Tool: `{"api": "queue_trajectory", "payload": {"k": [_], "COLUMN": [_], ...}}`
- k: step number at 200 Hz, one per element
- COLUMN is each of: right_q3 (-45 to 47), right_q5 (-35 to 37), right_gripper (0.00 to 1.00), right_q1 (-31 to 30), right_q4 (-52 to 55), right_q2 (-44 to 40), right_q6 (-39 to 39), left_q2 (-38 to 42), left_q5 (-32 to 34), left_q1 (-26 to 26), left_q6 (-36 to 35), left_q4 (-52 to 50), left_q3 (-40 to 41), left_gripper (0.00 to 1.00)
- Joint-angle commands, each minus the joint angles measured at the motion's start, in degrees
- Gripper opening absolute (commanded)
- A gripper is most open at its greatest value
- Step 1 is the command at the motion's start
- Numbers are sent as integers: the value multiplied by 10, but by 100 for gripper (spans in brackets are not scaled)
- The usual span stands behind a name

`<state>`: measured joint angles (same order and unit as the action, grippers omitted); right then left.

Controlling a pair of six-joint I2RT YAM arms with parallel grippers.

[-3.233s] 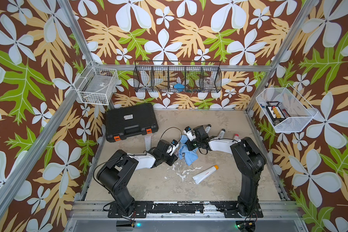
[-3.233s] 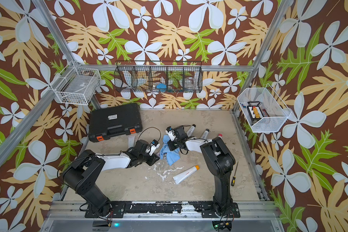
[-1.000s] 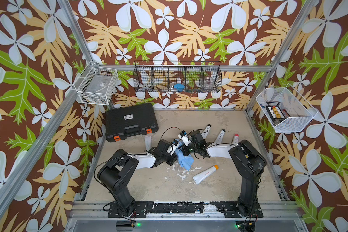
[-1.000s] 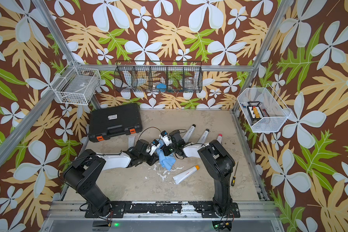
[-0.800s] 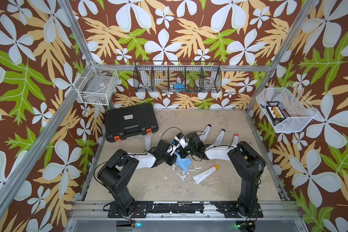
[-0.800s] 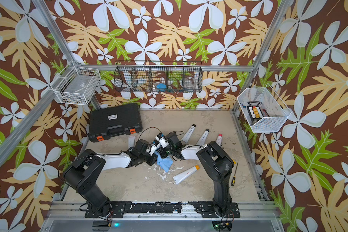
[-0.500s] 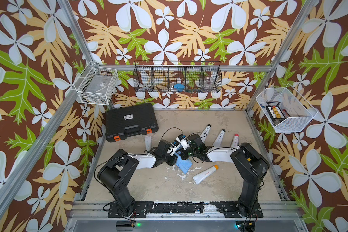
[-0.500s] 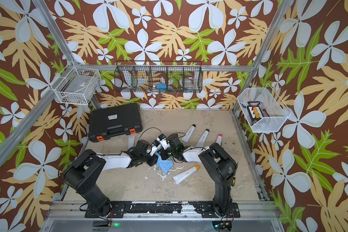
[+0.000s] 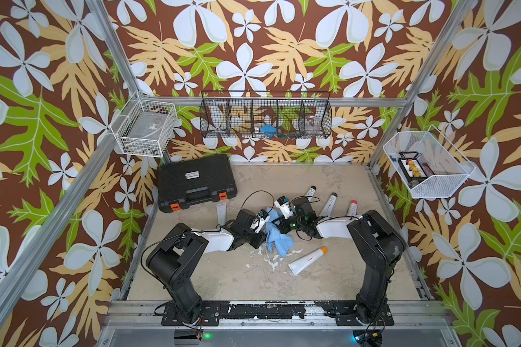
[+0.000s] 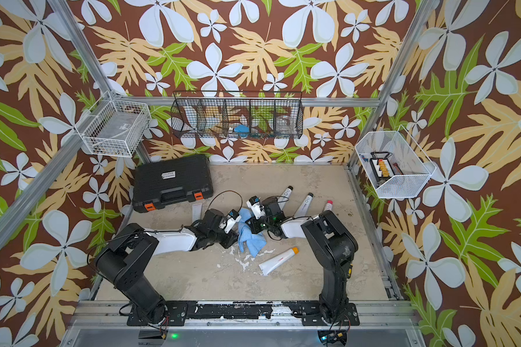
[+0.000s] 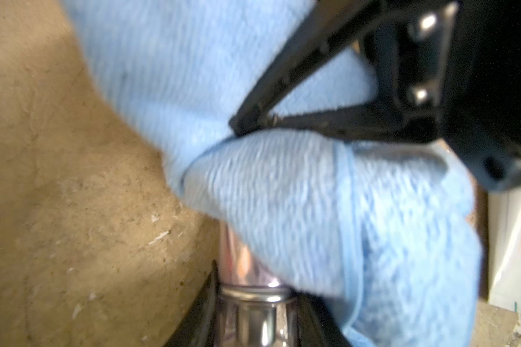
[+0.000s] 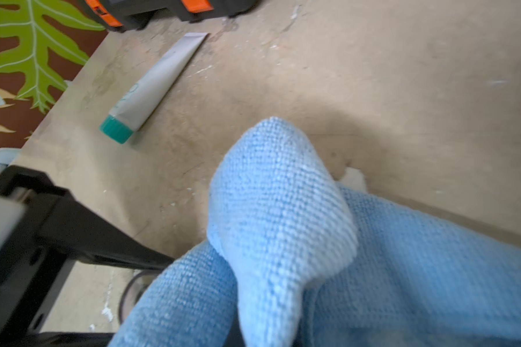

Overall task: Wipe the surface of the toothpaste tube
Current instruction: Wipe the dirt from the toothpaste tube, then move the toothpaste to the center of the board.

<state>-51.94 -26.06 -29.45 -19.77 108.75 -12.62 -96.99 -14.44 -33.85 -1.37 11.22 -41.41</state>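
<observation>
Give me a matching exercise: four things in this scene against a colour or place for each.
1. cloth
2. case
3. front tube
4. rack

a. orange cap
b. blue
c. hangs on the back wall
d. black, orange latches

Pairs: 1-b, 2-d, 3-a, 4-c

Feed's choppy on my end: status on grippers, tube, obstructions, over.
Left gripper shut on toothpaste tube. Right gripper shut on blue cloth, draped over the tube. No obstruction; other tubes lie apart.
</observation>
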Motion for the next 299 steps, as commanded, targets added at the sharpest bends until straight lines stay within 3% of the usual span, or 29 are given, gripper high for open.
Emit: {"api": "queue_trajectory", "payload": {"k": [1, 74, 146, 208, 254, 299], "right_q3": [14, 21, 20, 25, 21, 10], "right_q5": [49, 44, 33, 41, 36, 43], "right_gripper": [0, 0, 0, 0, 0, 0], "right_q1": [17, 44, 44, 48, 48, 48], "right_q4": [59, 65, 131, 198, 231, 248], "right_q2": [-1, -27, -165, -275, -332, -349], "right_q6": [13, 10, -6, -24, -33, -27], "left_q2": [1, 0, -3, -15, -34, -18], "left_q5": [9, 20, 76, 121, 165, 227], "left_q1": [1, 1, 6, 53, 87, 87], "left_q6": [7, 14, 35, 74, 130, 236], "left_q4": [-10, -14, -21, -39, -60, -94], "left_q3": [0, -3, -13, -46, -74, -67], "left_gripper": [27, 28, 26, 27, 27, 26]}}
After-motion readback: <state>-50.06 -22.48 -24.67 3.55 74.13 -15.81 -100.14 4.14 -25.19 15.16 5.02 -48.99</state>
